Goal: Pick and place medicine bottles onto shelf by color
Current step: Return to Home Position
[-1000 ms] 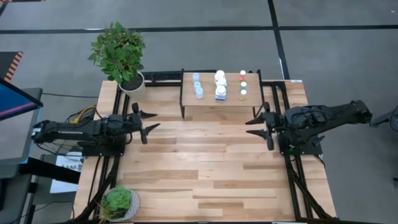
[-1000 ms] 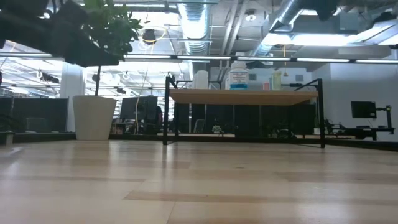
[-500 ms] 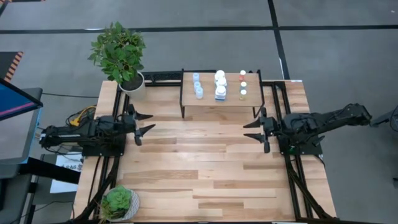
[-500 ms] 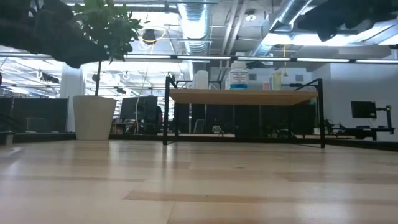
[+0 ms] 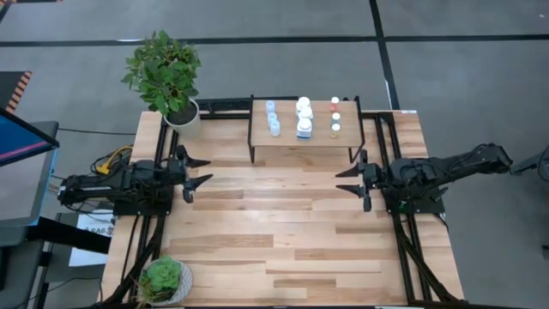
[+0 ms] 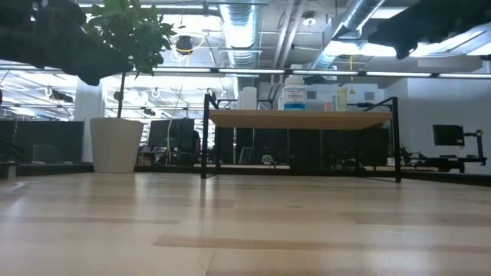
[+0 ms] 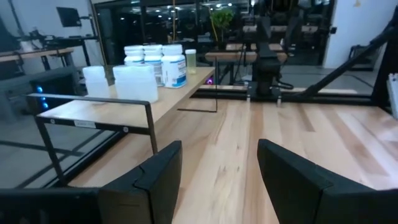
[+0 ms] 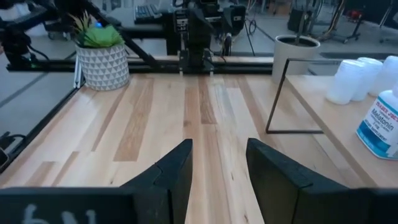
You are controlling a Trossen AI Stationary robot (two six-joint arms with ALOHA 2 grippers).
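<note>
The shelf (image 5: 300, 144), a light-wood board on thin black legs, stands at the table's far edge. The medicine bottles stand upright on it in three rows: pale bluish ones (image 5: 273, 120) at the left, chunky white ones (image 5: 304, 117) in the middle, small white-capped ones (image 5: 334, 117) with coloured bodies at the right. The wrist views also show the bottles (image 7: 155, 62) (image 8: 379, 121). My left gripper (image 5: 207, 169) hovers open over the table's left side, pointing level toward the middle. My right gripper (image 5: 340, 181) hovers open over the right side, facing it. Nothing is between either pair of fingers.
A tall potted plant (image 5: 167, 77) stands at the far left corner and a small succulent pot (image 5: 163, 279) at the near left corner. Black frame rails (image 5: 412, 249) run along both sides. Bare striped wood (image 5: 274, 223) lies between the grippers and toward the near edge.
My right gripper has sunk toward the table while staying over the right side. My left gripper has drawn back a little toward the table's left edge and rolled slightly. Both have stayed open; the bottles and shelf have not moved.
</note>
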